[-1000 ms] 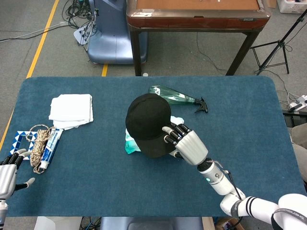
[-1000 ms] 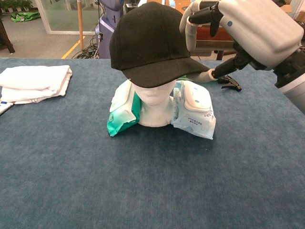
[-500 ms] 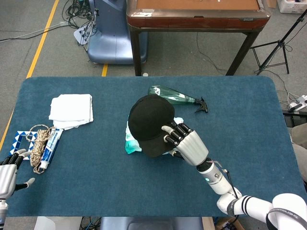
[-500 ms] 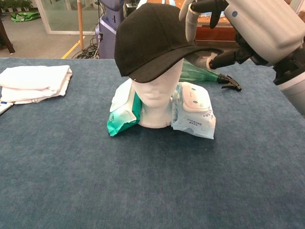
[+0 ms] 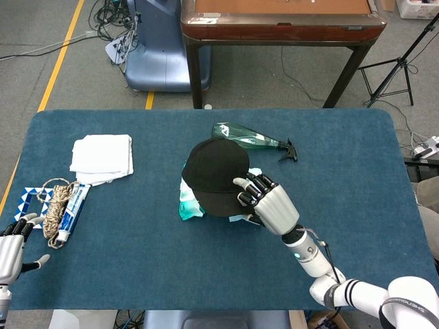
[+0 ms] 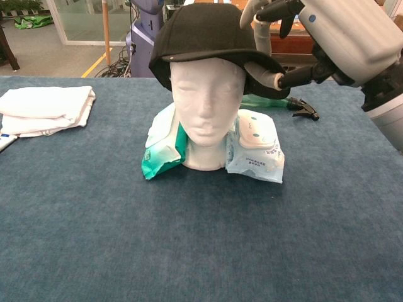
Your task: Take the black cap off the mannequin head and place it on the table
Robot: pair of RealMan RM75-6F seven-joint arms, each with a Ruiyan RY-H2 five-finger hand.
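- the left robot hand (image 5: 14,247) rests at the counter's (image 5: 123,267) front left corner, fingers spread and holding nothing.
- just beside it lie a coil of rope (image 5: 55,205) and a blue-and-white tube (image 5: 70,212); the tube's print is too small to read.
- a folded white cloth (image 5: 103,157) sits further back on the left, with bare blue counter between it and the centre.
- the mannequin head (image 6: 208,110) stands upright mid-counter, its face uncovered in the chest view.
- two wipe packs lean against its base: a green-and-white pack (image 6: 162,145) on the left and a pale blue pack (image 6: 257,143) on the right; their labels cannot be read.
- the black cap (image 6: 211,38) sits on the mannequin head, tipped back, brim raised.
- the right robot hand (image 5: 271,205) pinches the brim's right edge, thumb beneath and fingers (image 6: 261,16) on top.
- a green spray bottle (image 5: 250,139) lies on its side just behind the head.
- the right half of the counter is open cloth out to its edge.
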